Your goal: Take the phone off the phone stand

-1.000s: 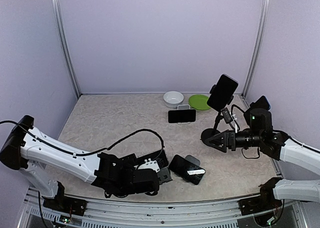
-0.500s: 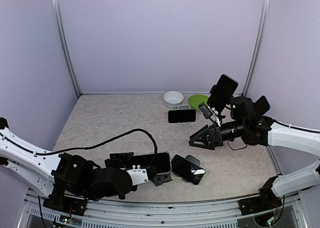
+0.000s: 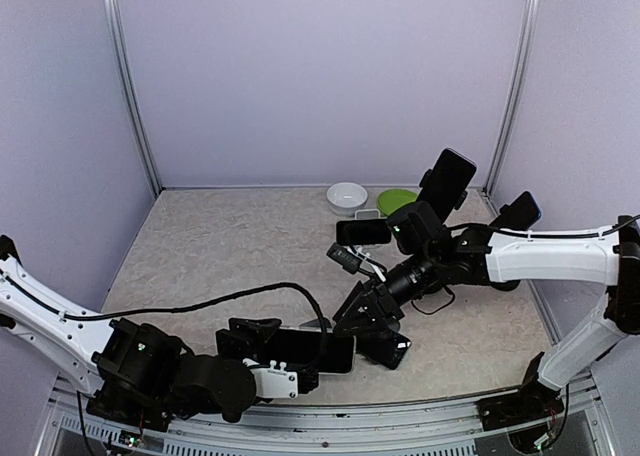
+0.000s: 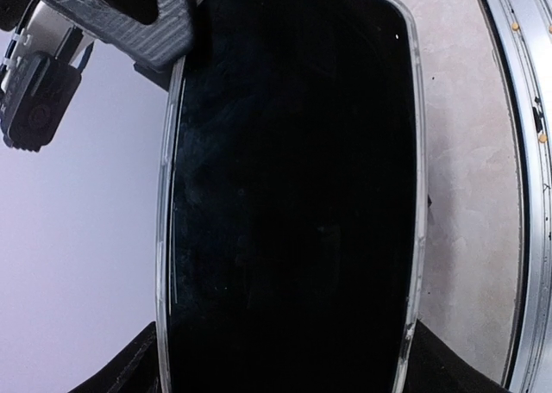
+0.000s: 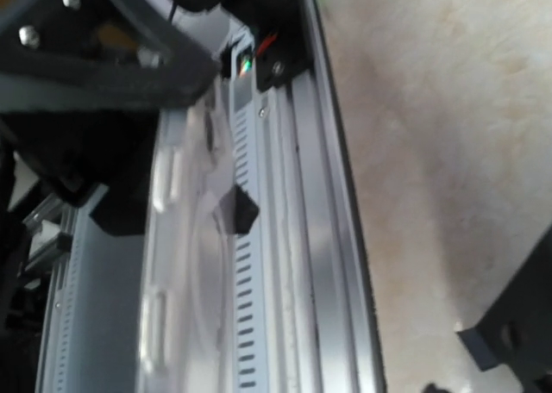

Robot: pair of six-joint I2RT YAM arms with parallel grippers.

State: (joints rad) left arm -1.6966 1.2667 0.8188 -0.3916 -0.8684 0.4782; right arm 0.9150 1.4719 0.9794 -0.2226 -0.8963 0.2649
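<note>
My left gripper (image 3: 285, 361) is shut on a black phone in a clear case (image 3: 305, 350) and holds it tilted above the table's front edge. In the left wrist view the phone (image 4: 289, 195) fills the frame, with my fingers at its lower corners. My right gripper (image 3: 362, 314) reaches in from the right, just beyond the held phone, and looks open. Its textured finger shows in the left wrist view (image 4: 129, 22). A second black phone (image 3: 385, 346) lies on a grey stand under the right gripper. The right wrist view is blurred.
A phone on a tall stand (image 3: 447, 183) rises at the back right. Another phone (image 3: 363, 232) sits on a small stand mid-back, and one more (image 3: 520, 211) at the far right. A white bowl (image 3: 346, 194) and a green plate (image 3: 398, 202) stand by the back wall. The metal front rail (image 5: 285, 264) is close.
My left gripper has pulled back toward the front edge with the phone. My right arm has swung left from the tall stand to the phones at the front.
</note>
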